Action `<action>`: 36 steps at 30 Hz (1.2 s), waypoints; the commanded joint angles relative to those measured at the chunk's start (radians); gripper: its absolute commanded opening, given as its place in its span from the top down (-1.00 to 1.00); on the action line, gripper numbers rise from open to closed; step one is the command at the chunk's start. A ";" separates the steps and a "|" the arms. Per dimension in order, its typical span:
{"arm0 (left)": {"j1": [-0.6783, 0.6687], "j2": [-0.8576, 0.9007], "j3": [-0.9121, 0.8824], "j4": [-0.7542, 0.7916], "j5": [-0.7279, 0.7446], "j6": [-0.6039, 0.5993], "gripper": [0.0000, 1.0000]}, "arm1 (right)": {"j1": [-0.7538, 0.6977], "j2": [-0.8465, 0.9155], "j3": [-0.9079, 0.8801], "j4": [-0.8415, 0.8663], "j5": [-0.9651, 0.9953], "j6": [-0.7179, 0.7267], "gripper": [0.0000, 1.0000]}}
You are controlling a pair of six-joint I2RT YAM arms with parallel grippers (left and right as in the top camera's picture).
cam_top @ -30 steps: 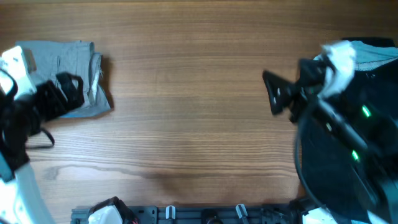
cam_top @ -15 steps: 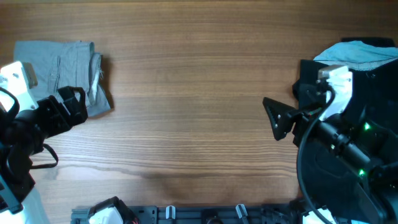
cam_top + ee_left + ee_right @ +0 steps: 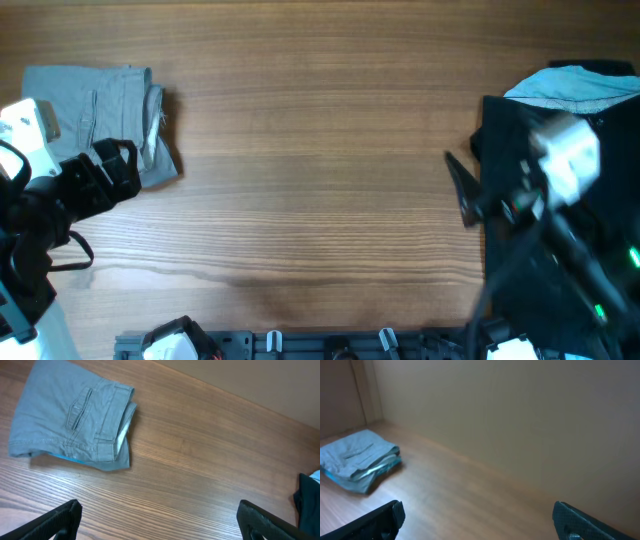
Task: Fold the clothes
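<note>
Shifted since half a second back: right gripper [image 3: 476, 512], drawn back toward black garment [image 3: 497, 125], jaws spread wide, empty. Wood table [image 3: 320, 120]; grey shorts [image 3: 90, 100], folded, at its far-left corner. Left gripper [image 3: 157, 512], jaws spread wide, empty, hovering near the shorts' edge.

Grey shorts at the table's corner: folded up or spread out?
Folded. The grey shorts lie in a compact rectangle, with layered edges stacked at the waistband end.

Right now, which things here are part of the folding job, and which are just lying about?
Job:
grey shorts, folded, at the left.

Lying about:
black garment, at the right
light blue garment, by it
</note>
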State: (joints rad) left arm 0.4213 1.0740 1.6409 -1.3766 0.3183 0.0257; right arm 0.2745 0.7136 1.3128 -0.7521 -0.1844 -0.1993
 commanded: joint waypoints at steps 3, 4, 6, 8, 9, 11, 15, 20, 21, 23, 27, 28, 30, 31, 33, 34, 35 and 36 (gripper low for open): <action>-0.005 0.002 -0.003 0.002 -0.002 0.019 -1.00 | -0.022 -0.194 -0.151 0.013 0.020 -0.011 -0.99; -0.005 0.002 -0.003 0.003 -0.002 0.019 -1.00 | -0.022 -0.227 -0.190 0.031 0.020 -0.020 -1.00; -0.005 0.002 -0.003 0.002 -0.002 0.019 -1.00 | -0.022 -0.307 -0.295 0.109 0.019 -0.039 -0.99; -0.005 0.002 -0.003 0.002 -0.002 0.019 -1.00 | -0.022 -0.400 -0.425 0.215 0.002 -0.034 -1.00; -0.005 0.002 -0.003 0.002 -0.002 0.019 -1.00 | -0.024 -0.441 -0.483 0.257 -0.014 -0.033 -0.99; -0.005 0.002 -0.003 0.002 -0.002 0.019 -1.00 | -0.034 -0.530 -0.614 0.368 -0.036 -0.033 -1.00; -0.005 0.002 -0.003 0.002 -0.002 0.019 -1.00 | -0.089 -0.668 -0.863 0.616 -0.094 -0.033 -0.99; -0.005 0.002 -0.003 0.002 -0.002 0.019 -1.00 | -0.196 -0.710 -1.074 0.886 -0.161 -0.008 -1.00; -0.005 0.002 -0.003 0.003 -0.002 0.019 -1.00 | -0.202 -0.710 -1.101 0.932 -0.161 0.005 -0.99; -0.005 0.002 -0.003 0.003 -0.002 0.019 -1.00 | -0.210 -0.710 -1.157 1.028 -0.141 0.045 -1.00; -0.005 0.002 -0.003 0.002 -0.002 0.019 -1.00 | -0.211 -0.710 -1.312 1.225 0.008 0.136 -0.99; -0.005 0.002 -0.003 0.002 -0.002 0.019 -1.00 | -0.211 -0.711 -1.307 1.163 0.028 0.150 -0.99; -0.005 0.002 -0.003 0.002 -0.002 0.019 -1.00 | -0.211 -0.710 -1.308 1.048 0.065 0.150 -0.99; -0.005 0.002 -0.003 0.002 -0.002 0.019 -1.00 | -0.211 -0.710 -1.308 0.970 0.077 0.150 -0.99; -0.005 0.002 -0.003 0.002 -0.002 0.019 -1.00 | -0.211 -0.710 -1.308 0.854 0.075 0.150 -0.99; -0.005 0.002 -0.003 0.003 -0.002 0.019 -1.00 | -0.211 -0.710 -1.308 0.803 0.072 0.150 -0.99; -0.005 0.002 -0.003 0.002 -0.002 0.019 -1.00 | -0.211 -0.710 -1.308 0.764 0.072 0.150 -0.99; -0.005 0.002 -0.003 0.002 -0.002 0.019 -1.00 | -0.211 -0.707 -1.307 0.758 0.076 0.150 -0.99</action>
State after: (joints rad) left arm 0.4206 1.0748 1.6402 -1.3769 0.3183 0.0257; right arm 0.0681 0.0128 0.0059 0.0399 -0.1444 -0.0711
